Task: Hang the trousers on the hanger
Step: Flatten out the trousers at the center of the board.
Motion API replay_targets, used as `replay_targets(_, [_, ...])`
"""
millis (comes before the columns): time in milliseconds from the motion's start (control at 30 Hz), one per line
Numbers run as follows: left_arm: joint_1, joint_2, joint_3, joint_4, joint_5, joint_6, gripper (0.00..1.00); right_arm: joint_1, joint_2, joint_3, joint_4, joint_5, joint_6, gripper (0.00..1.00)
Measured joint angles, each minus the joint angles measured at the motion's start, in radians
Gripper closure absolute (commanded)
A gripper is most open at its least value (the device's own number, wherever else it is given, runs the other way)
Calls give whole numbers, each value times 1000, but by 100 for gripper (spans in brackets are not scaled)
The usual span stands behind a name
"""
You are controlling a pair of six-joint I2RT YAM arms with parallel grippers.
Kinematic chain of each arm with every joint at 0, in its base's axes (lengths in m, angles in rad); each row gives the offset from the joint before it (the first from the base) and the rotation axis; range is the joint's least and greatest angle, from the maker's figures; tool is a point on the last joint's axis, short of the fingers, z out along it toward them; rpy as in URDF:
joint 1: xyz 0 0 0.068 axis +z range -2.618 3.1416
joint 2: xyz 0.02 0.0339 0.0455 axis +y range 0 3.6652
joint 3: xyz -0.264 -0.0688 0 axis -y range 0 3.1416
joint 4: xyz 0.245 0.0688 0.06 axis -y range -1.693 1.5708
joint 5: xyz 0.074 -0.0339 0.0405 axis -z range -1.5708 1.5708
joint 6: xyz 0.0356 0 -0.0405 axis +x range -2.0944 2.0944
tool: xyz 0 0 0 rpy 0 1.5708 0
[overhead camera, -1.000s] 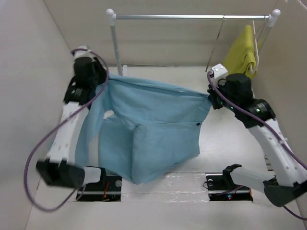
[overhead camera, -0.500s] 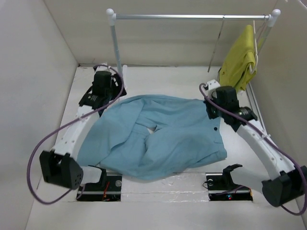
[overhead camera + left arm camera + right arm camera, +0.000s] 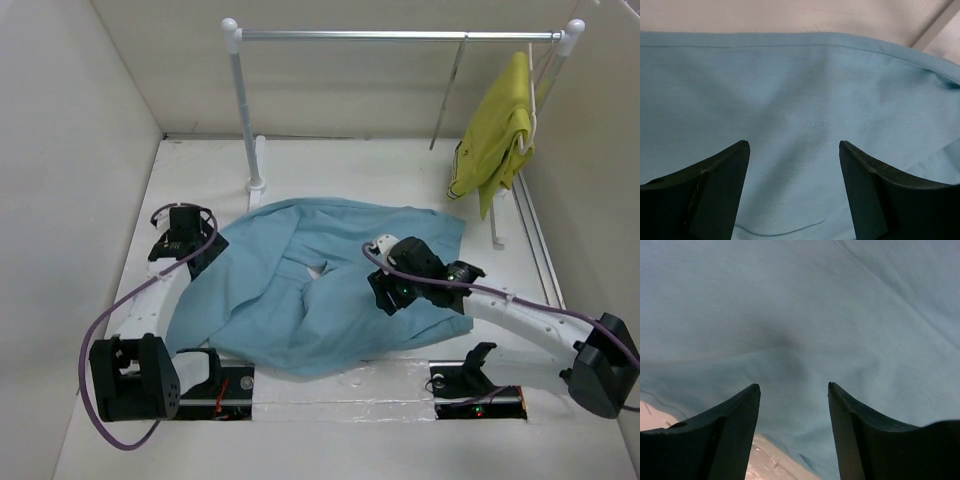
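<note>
Plainly agape over trousers (image 3: 300, 320): left end effector (image 3: 793, 143), right end effector (image 3: 794, 385).

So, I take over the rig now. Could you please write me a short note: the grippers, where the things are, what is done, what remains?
Left gripper: open, empty, low over the trousers near their left edge.
Right gripper: open, empty, over the right part of the trousers.
Trousers: spread on the table, somewhat crumpled.
Wire hanger: bare, hanging from the rail at the back right.
Done: the trousers are laid out.
Left: grasp the trousers and drape them over the hanger.
</note>
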Motion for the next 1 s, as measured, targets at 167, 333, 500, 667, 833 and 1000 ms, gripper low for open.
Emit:
replay_targets(167, [-27, 59, -5, 64, 68, -10, 28, -96, -74, -100, -14, 71, 105, 28])
replay_targets(333, [-43, 166, -39, 117, 80, -2, 29, -311, -169, -145, -45, 137, 146, 27])
replay_targets(500, [-35, 282, -19, 164, 84, -42, 32, -504, -181, -156, -22, 138, 149, 31])
replay_targets(667, [-31, 364, 48, 190, 74, -109, 37, -717, -79, -220, 44, 42, 157, 32])
replay_targets(833, [-31, 412, 89, 215, 42, -145, 39, -840, -44, -234, 22, 9, 125, 16])
replay_targets(1000, [-23, 445, 122, 216, 33, -166, 41, -872, -151, -235, 29, -10, 92, 12])
